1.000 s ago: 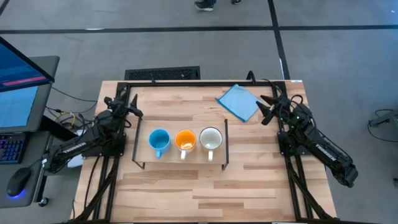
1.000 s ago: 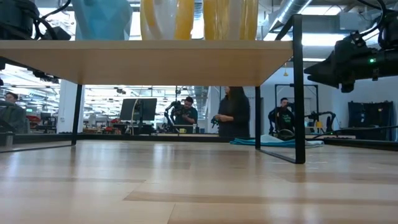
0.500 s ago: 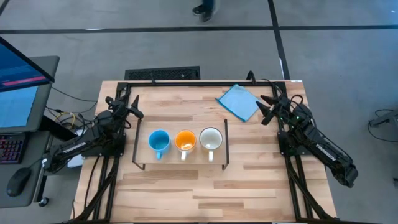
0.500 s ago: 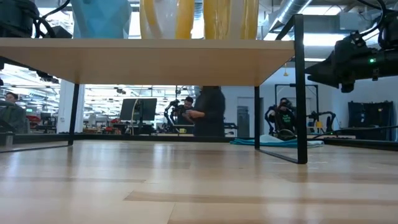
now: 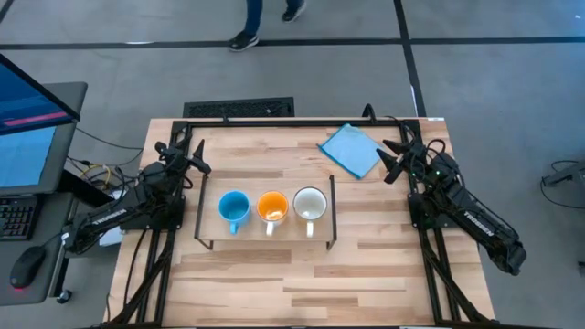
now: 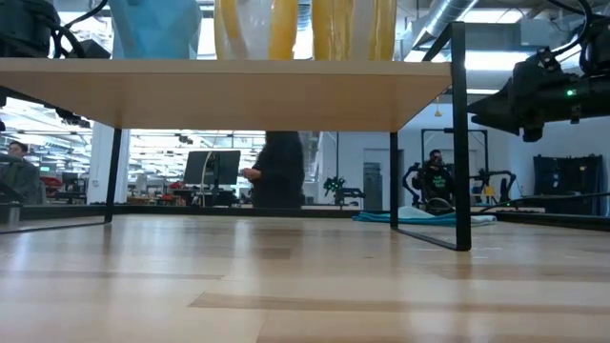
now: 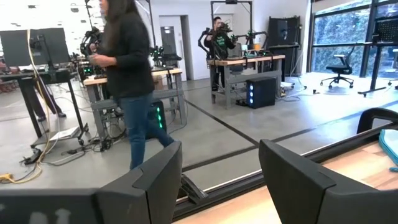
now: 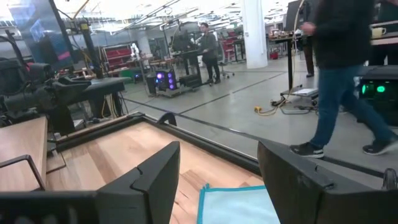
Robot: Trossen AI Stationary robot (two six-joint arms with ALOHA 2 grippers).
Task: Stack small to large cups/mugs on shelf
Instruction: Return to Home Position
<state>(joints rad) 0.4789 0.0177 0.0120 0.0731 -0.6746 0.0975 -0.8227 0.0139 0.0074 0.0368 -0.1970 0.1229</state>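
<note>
Left gripper (image 5: 195, 157) and right gripper (image 5: 391, 160) open, empty, clear of shelf (image 5: 265, 234); only risk: stray arm swing toppling the mugs (image 5: 272, 206).

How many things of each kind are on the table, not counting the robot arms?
Mugs: 3 (blue mug, orange mug, white mug)
Shelf: 1
Blue cloth: 1
Total: 5
</note>
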